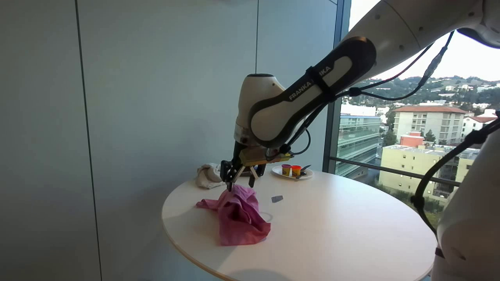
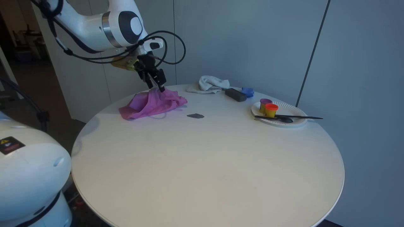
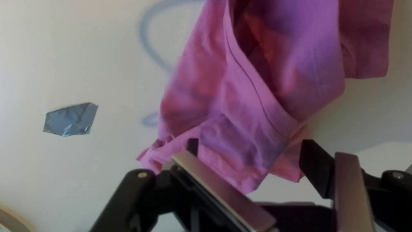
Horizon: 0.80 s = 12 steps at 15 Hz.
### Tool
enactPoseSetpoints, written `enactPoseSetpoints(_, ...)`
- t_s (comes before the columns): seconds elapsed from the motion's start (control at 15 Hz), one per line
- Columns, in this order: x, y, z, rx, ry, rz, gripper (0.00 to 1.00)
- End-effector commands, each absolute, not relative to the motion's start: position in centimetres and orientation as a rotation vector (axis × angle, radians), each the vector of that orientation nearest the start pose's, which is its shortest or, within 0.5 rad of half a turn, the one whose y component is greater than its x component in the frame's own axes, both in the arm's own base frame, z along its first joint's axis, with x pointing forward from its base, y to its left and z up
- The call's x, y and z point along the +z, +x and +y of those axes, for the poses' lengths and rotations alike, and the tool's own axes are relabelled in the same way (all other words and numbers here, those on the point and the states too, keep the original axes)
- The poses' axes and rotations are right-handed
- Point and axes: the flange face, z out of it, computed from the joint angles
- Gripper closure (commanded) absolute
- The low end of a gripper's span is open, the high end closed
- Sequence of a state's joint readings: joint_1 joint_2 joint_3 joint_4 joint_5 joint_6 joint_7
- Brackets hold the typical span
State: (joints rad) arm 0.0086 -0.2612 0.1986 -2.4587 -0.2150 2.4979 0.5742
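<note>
A crumpled pink cloth (image 1: 243, 226) lies in a raised heap on the round white table (image 1: 343, 230). It also shows in an exterior view (image 2: 151, 104) and in the wrist view (image 3: 254, 96). My gripper (image 1: 240, 185) is just above the heap's top, pointing down; it also shows in an exterior view (image 2: 156, 89). In the wrist view the two fingers (image 3: 251, 148) stand wide apart, with part of the cloth showing between and beyond them. Nothing is held. I cannot tell whether a fingertip touches the cloth.
A grey tape piece (image 2: 195, 116) lies beside the cloth. Behind are a whitish cloth (image 2: 211, 84), a black block (image 2: 235, 94) and a blue crumpled item (image 2: 247, 92). A white plate (image 2: 292, 110) holds two small tubs (image 2: 271, 111), a dark knife (image 2: 303, 117) and spoon (image 2: 285, 119).
</note>
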Motion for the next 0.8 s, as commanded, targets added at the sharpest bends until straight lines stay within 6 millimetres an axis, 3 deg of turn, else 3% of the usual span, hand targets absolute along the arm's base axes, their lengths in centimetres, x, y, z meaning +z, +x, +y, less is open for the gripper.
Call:
enactPoseSetpoints(0.0, 42.4, 47.5, 9.9, -0.564, -3.136, 0.337, 0.51)
enactPoseSetpoints(0.33, 42.1, 47.9, 10.0, -0.55, -3.136, 0.34, 0.89)
enactPoseSetpoints(0.6, 42.4, 47.2, 9.8, -0.55, -3.169, 0.38, 0.98)
enactPoseSetpoints(0.73, 42.2, 46.4, 8.9, -0.525, -3.16, 0.472, 0.94)
